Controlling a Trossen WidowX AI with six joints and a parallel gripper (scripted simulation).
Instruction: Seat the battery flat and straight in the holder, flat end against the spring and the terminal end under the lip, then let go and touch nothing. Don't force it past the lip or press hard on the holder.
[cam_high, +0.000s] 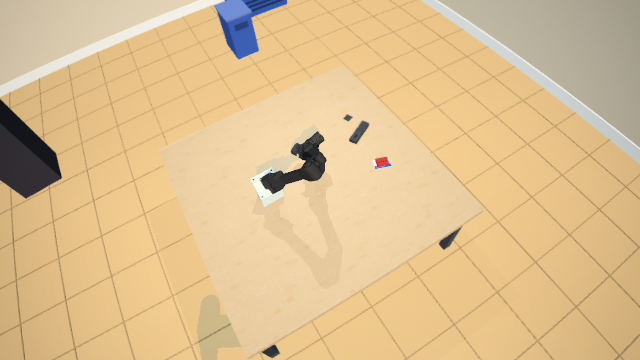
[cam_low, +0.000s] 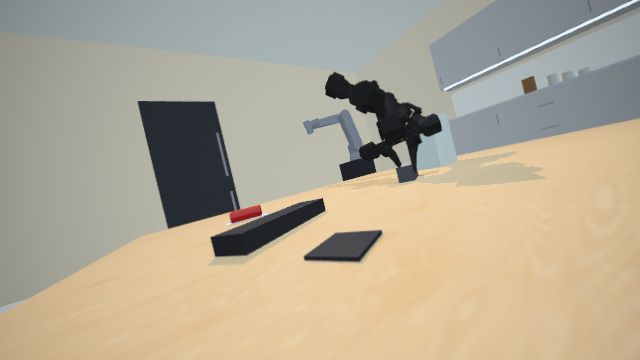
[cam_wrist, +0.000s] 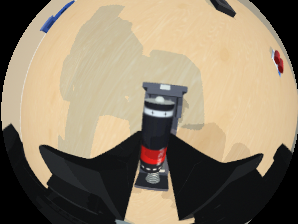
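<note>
My gripper (cam_wrist: 153, 136) (cam_low: 407, 157) (cam_high: 307, 144) is shut on the battery (cam_wrist: 157, 125), a black cylinder with a red band near my fingers. In the wrist view the battery lies lengthwise along the dark grey holder (cam_wrist: 164, 90) (cam_low: 406, 174), its far end close to the holder's end wall. I cannot tell whether it rests on the holder's floor or hangs just above it. In the exterior view my fingers point down onto the holder, a small block on the table (cam_low: 500, 240). In the top view the arm hides both holder and battery.
A long black bar (cam_high: 359, 131) (cam_low: 267, 227) and a flat dark tile (cam_high: 347, 118) (cam_low: 344, 245) lie beyond the holder. A red block (cam_high: 382, 162) (cam_low: 245, 213) (cam_wrist: 277, 59) lies to the side. The arm's white base plate (cam_high: 270, 199) is behind my gripper.
</note>
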